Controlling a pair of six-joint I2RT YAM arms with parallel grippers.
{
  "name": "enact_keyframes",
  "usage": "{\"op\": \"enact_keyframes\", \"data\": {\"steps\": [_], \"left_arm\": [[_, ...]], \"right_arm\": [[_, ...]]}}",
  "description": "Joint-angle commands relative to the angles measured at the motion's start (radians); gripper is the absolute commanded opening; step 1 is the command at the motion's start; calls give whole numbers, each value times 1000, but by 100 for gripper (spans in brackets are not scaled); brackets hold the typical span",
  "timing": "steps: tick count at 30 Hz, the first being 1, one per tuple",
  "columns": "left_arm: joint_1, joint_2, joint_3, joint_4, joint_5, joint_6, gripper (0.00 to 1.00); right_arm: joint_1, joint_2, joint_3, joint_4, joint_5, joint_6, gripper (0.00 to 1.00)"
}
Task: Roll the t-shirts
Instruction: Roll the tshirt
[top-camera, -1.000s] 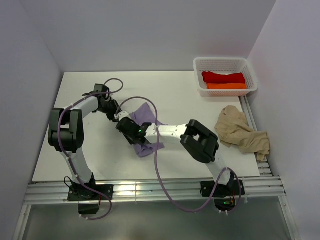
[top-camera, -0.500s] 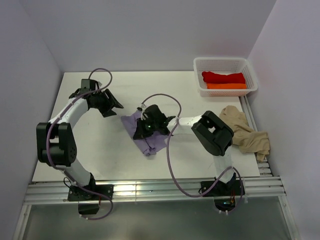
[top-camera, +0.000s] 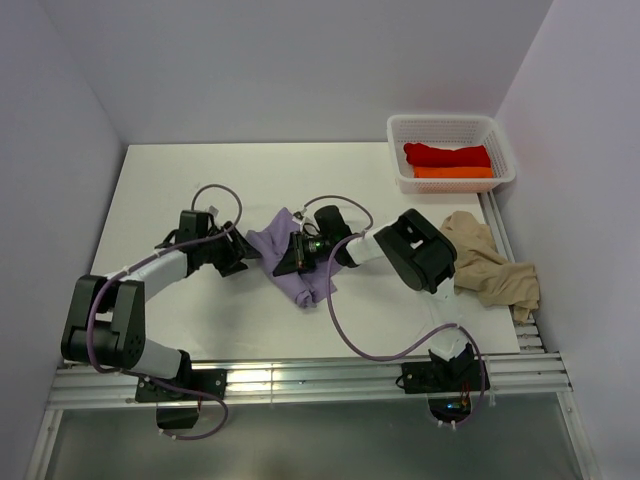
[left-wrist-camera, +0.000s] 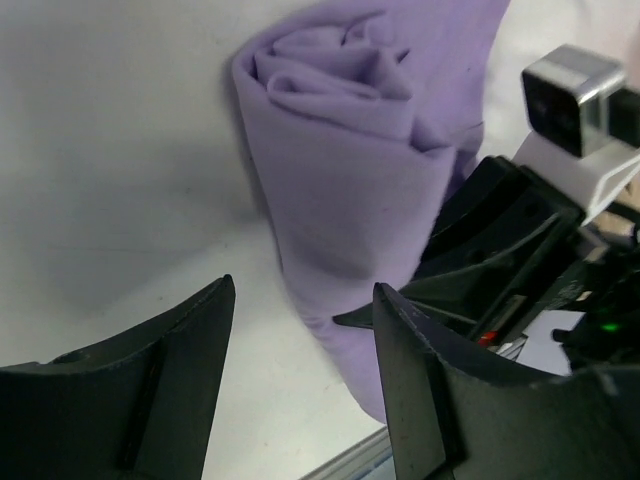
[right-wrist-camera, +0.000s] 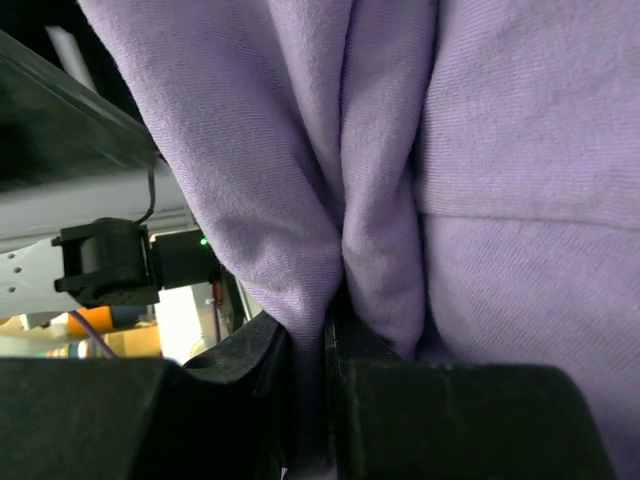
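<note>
The soft lavender cloth t-shirt (top-camera: 270, 238) lies bunched just ahead of the left gripper (left-wrist-camera: 300, 300), jaws spread and empty; the right gripper (right-wrist-camera: 325, 330) clamps a fold of it

T-shirts, 4 in all: 1 lavender t-shirt (top-camera: 270, 238), 1 beige t-shirt (top-camera: 480, 262), 1 red t-shirt (top-camera: 447, 155), 1 orange t-shirt (top-camera: 453, 172)
Baskets, 1: white mesh basket (top-camera: 450, 121)
Tables, 1: white table (top-camera: 330, 180)
Robot arms, 2: left arm (top-camera: 150, 268), right arm (top-camera: 420, 250)
Grippers, 2: left gripper (left-wrist-camera: 300, 300), right gripper (right-wrist-camera: 325, 330), two fingers on each, 4 fingers counted together
Purple cables, 2: left cable (top-camera: 205, 189), right cable (top-camera: 335, 322), one per arm
</note>
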Motion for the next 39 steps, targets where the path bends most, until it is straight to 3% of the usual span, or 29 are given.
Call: {"op": "enact_keyframes", "data": {"steps": [1,5,8,27,34,39], "left_arm": [[-37,-24,-66,228,-37,-50,63],[-68,-27,-123,363,-93,-79,65],[-77,-58,-182,464,-119,-110,99],[-102,98,-247,690,-218,-180,95],[-102,202,-289,862,-237,-219,94],[-102,328,-241,923,-205,-220,83]], "right_arm": [[-6,36,16,-26,-22,11,0],[-9,45,30,-49,-20,0,0],[-8,48,28,-39,-26,11,0],[-11,62,14,54,-46,85,0],[-12,59,-7,106,-65,120,0],[-12,59,-18,145,-78,147,0]]}}
